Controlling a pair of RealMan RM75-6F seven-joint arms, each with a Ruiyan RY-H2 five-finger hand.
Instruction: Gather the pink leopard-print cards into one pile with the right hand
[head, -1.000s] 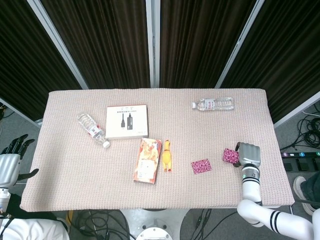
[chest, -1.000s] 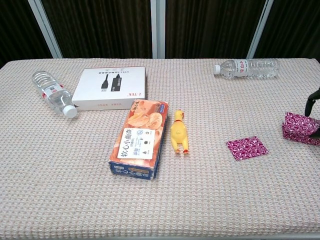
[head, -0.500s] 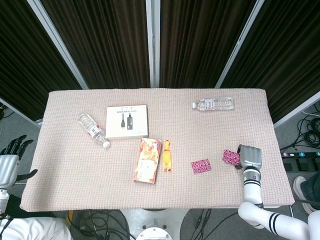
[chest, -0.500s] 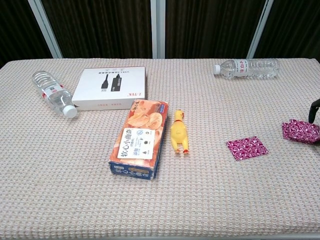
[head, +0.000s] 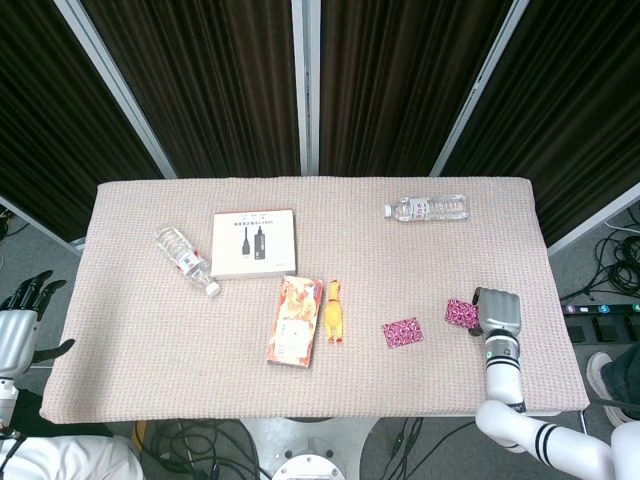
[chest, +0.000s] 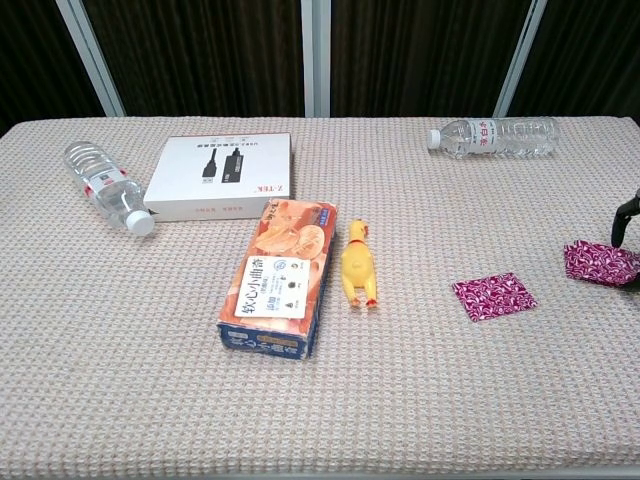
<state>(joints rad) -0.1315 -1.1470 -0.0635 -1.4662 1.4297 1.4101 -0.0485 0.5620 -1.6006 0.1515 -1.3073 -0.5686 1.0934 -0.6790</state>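
Pink-beige woven cloth covers the table (head: 150, 340) from edge to edge. Two pink cards lie on its right part, well apart from each other: one card (head: 402, 332) flat and alone, right of the toy chicken (head: 334, 311); the second card (head: 461, 313) further right, at the right hand (head: 497, 312). That hand sits just beside this card, its grey back to the head camera, and in the chest view only a dark finger (chest: 625, 216) shows at the frame's edge above the card — whether the fingers pinch the card or merely touch it I cannot tell.

The left hand (head: 22, 318) hangs off the table's left edge, fingers spread, holding nothing.

Of containers there are four. A clear bottle (head: 427, 209) lies on its side near the far right edge, its contents not readable. Another bottle (head: 186, 259) lies tilted at the left, cap toward the near side, with a red label. A white flat box (head: 254, 243) rests closed just beside it, printed with a dark gadget. An orange snack box (head: 293, 321) lies closed next to the chicken — what is inside either box is hidden.
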